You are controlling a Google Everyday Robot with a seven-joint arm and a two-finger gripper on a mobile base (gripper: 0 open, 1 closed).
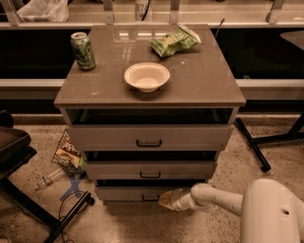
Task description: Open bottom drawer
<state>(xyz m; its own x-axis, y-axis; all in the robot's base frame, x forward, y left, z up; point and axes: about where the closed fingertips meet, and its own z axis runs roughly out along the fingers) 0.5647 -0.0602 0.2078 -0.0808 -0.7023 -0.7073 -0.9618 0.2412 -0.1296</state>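
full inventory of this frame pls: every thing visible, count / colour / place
cabinet: 1, grey, centre of view
upper drawers: 2, grey, black handles, top and middle
bottom drawer: 1, grey, black handle, lowest
soda can: 1, green, cabinet top, back left of view
bowl: 1, white, cabinet top, centre
chip bag: 1, green, cabinet top, back right of view
snack bag: 1, multicoloured, floor left of cabinet
plastic bottle: 1, clear, floor below snack bag
tape cross: 1, blue, floor beside bottle
plastic bag: 1, white, far counter
arm: 1, white, lower right
gripper: 1, tan, at bottom drawer's front by its handle
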